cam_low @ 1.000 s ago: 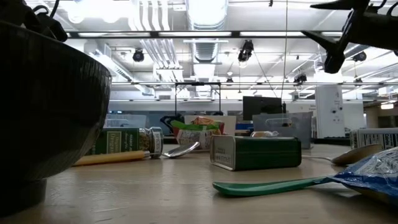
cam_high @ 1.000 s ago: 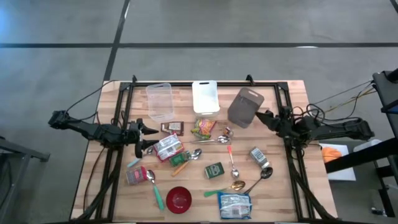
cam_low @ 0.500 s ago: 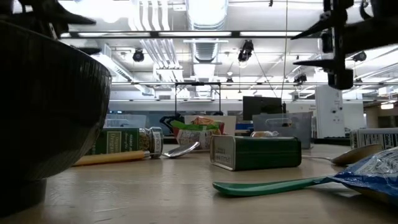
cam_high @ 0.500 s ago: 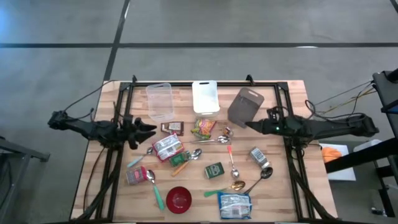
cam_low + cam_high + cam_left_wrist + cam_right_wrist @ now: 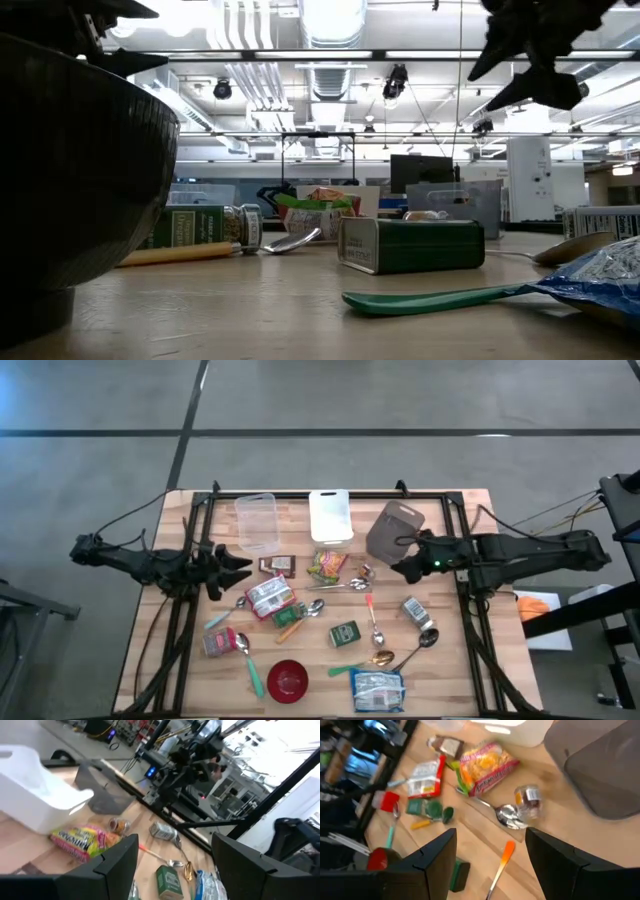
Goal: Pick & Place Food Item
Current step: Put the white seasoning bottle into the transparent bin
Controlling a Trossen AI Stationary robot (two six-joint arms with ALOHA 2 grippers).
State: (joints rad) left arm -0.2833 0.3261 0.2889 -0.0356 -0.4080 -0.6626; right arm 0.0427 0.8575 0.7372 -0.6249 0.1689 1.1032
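My right hand (image 5: pixel 397 569) hovers spread and empty near the yellow-and-red crinkly snack packet (image 5: pixel 326 565), which lies mid-table below the white tub (image 5: pixel 330 515). It looks light, soft and slippery; I'd pinch a sealed edge. My left hand (image 5: pixel 240 565) waits spread over the cluttered wooden slat table (image 5: pixel 470 510).

My right gripper (image 5: pixel 398 569) swings inward from the table's right edge, now over the board beside the grey container (image 5: pixel 392 530). My left gripper (image 5: pixel 240 566) still points toward the table centre, lifted higher.
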